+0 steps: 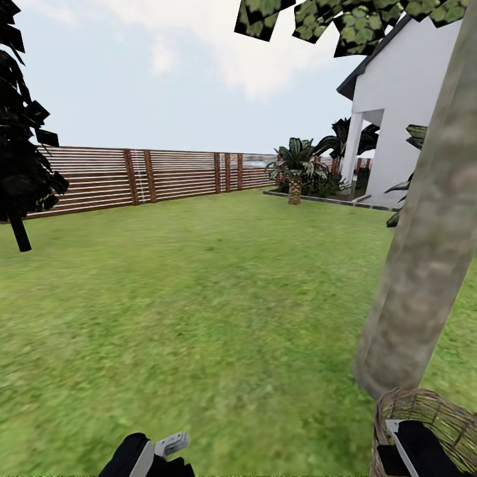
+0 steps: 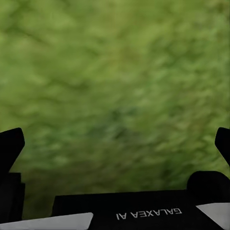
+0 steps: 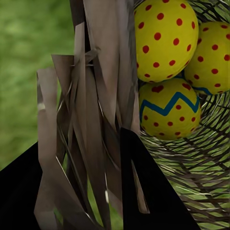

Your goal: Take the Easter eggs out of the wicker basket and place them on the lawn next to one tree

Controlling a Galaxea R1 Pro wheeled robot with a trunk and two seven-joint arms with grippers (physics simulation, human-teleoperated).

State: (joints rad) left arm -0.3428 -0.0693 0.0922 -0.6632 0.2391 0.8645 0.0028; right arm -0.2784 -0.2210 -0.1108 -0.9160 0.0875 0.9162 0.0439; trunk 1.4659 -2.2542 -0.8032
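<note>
Head view. Lawn (image 1: 199, 318): wide, open, mottled green, running to a slatted fence (image 1: 132, 175) at 11 o'clock and a white house (image 1: 411, 99) at 1 o'clock. Tree (image 1: 424, 265): thick grey-brown trunk at 3 o'clock, leaning slightly, its base meeting the grass just beyond the basket. Basket (image 1: 424, 411): brown open weave, at 5 o'clock, near the trunk foot. Right gripper (image 1: 414, 450): over or inside the basket mouth; finger state cannot be told here. Left gripper (image 1: 162, 450): at 6 o'clock, over bare grass, well apart from the basket.

Left wrist view. Left gripper (image 2: 115, 139): fingertips at the two edges, spread wide, nothing between them; blurred grass beyond.

Right wrist view. Three eggs (image 3: 167, 67): yellow, red dots, one with a blue-green zigzag; clustered and touching inside the basket (image 3: 201, 167), from 12 to 3 o'clock. Basket wall strands stand between the dark fingers (image 3: 143, 191). Fingers appear to straddle the wall; whether parted or closed cannot be told.

Judgement: the right arm is much the nearer; the eggs lie to one side of the wall, so the fingers need to clear the rim. Room beside the trunk is ample.
</note>
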